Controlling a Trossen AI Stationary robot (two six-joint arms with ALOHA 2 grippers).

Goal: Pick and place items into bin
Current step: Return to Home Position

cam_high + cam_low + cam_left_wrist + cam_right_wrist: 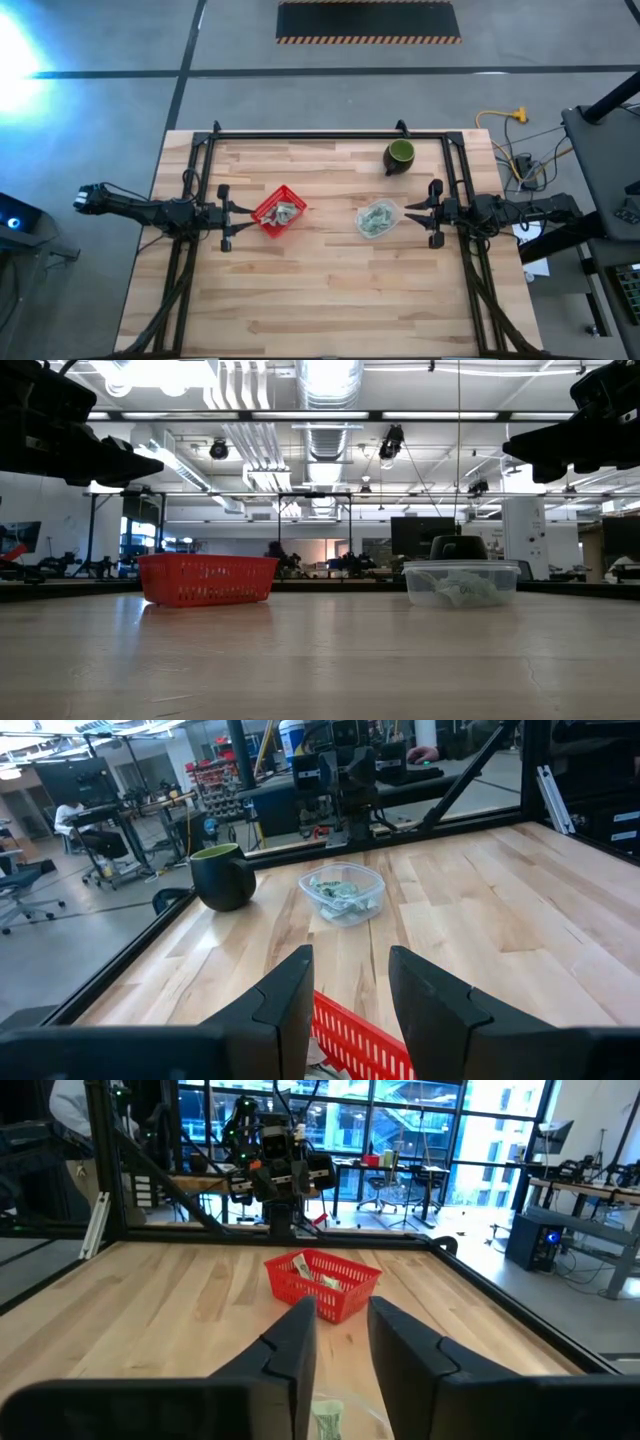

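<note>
Pale green-and-white wrapped items [377, 219] lie in a clear plastic container [392, 210] right of the table's middle; it also shows in the left wrist view [343, 893] and the low view [460, 583]. A red mesh basket [279, 211] left of middle holds a few such items [286, 212]; it shows in the right wrist view [322, 1283]. My left gripper [226, 215] hovers open just left of the basket. My right gripper [430, 213] hovers open just right of the container. Both are empty.
A dark green cup [399, 155] stands at the far side, beyond the container. A black metal frame [330, 133] runs round the table's far and side edges. Bare wood lies across the table's near half.
</note>
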